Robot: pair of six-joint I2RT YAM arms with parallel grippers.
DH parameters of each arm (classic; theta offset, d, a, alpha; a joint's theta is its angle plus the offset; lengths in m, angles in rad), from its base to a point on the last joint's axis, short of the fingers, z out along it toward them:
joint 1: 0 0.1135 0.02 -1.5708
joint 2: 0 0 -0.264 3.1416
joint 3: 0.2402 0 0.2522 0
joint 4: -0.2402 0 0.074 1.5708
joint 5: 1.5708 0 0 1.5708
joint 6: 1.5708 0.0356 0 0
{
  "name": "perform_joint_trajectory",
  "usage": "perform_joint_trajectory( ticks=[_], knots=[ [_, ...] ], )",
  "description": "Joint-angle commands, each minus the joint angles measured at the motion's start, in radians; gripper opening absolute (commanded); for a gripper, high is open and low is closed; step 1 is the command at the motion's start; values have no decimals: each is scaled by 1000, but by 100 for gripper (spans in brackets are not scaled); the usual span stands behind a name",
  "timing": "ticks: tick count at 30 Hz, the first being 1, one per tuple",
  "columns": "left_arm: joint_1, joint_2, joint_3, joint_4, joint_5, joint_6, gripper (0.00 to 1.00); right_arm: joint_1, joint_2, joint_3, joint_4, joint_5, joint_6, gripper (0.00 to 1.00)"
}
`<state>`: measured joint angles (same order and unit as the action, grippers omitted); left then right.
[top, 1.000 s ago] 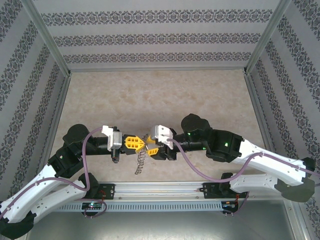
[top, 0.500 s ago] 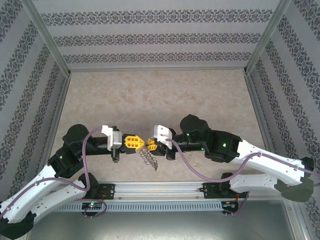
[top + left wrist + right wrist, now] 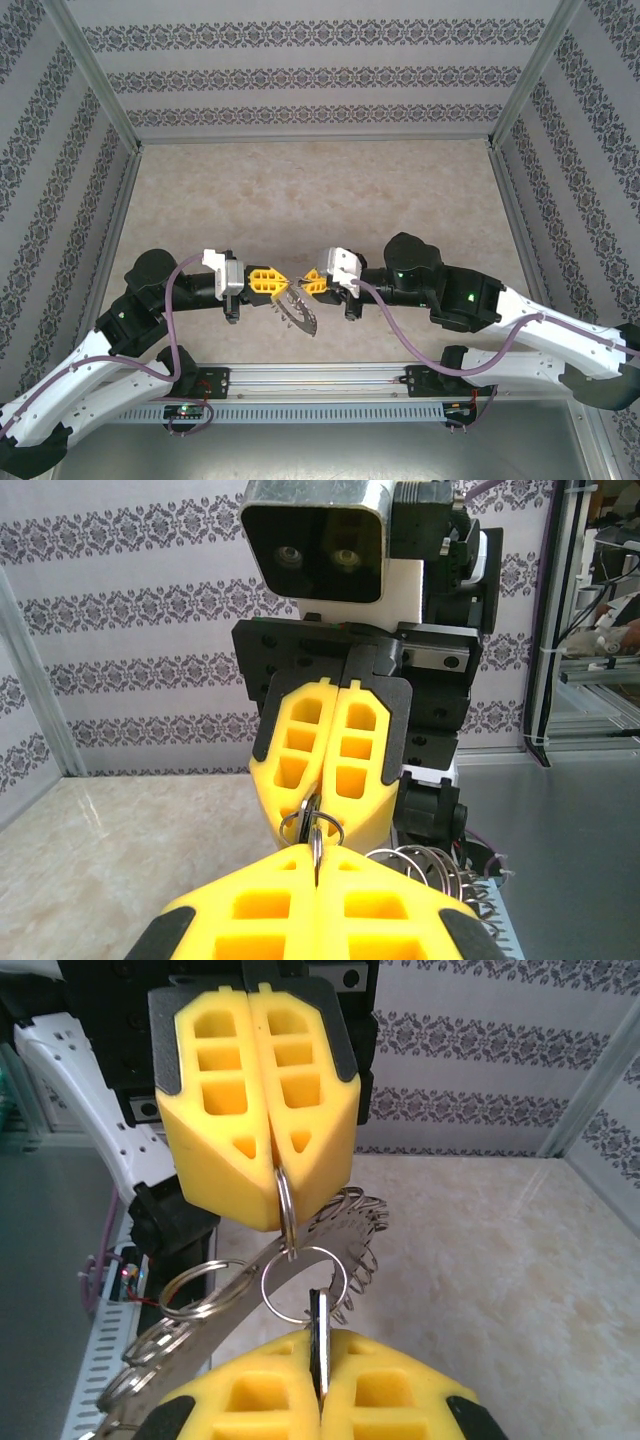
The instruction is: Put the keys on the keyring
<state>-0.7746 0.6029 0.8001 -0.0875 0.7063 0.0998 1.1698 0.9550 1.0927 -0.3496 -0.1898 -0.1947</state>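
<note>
With the left gripper (image 3: 275,1215) clamped on 1 wire loop (image 3: 284,1198) of the keyring (image 3: 300,312) and the right gripper (image 3: 320,1348) pinching the key (image 3: 318,1315), slow, aligned threading seems wisest.

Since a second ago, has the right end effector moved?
Yes. The right end effector shifted to the right, judged against the front rail below it.

I am looking at a beige marbled tabletop (image 3: 300,190), with damask-striped wall panels (image 3: 320,75) enclosing three sides and an aluminium rail (image 3: 320,377) running along its near edge.
</note>
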Motion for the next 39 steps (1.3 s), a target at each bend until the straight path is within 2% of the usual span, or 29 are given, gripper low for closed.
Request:
perform_joint_trajectory(
  ticks=[1, 16, 17, 19, 21, 24, 29, 34, 36, 39],
  knots=[
    [-14, -19, -12, 1, -21, 24, 0, 11, 3, 17, -31, 83, -33, 0],
    [-14, -3, -88, -16, -106, 55, 0, 13, 85, 100, -122, 192, -36, 0],
    [-14, -3, -92, -18, -117, 54, 3, 10, 88, 103, -129, 202, -32, 0],
    [-14, -7, -99, -26, -146, 49, 22, -2, 100, 112, -151, 220, -18, 0],
    [-14, -18, -114, -25, -185, 40, 35, -23, 115, 120, -175, 229, -2, 0],
    [-14, -45, -146, -19, -281, 16, 47, -74, 138, 126, -207, 223, 34, 0],
    [-14, -89, -201, -14, -411, -29, 59, -199, 192, 146, -233, 161, 84, 0],
    [-14, -94, -238, 5, -451, -65, 63, -357, 304, 203, -246, 75, 89, 0],
    [-14, -88, -248, 12, -464, -76, 71, -431, 363, 236, -240, 34, 85, 0],
    [-14, -74, -264, 27, -484, -90, 76, -515, 458, 297, -225, -13, 66, 0]
  ],
)
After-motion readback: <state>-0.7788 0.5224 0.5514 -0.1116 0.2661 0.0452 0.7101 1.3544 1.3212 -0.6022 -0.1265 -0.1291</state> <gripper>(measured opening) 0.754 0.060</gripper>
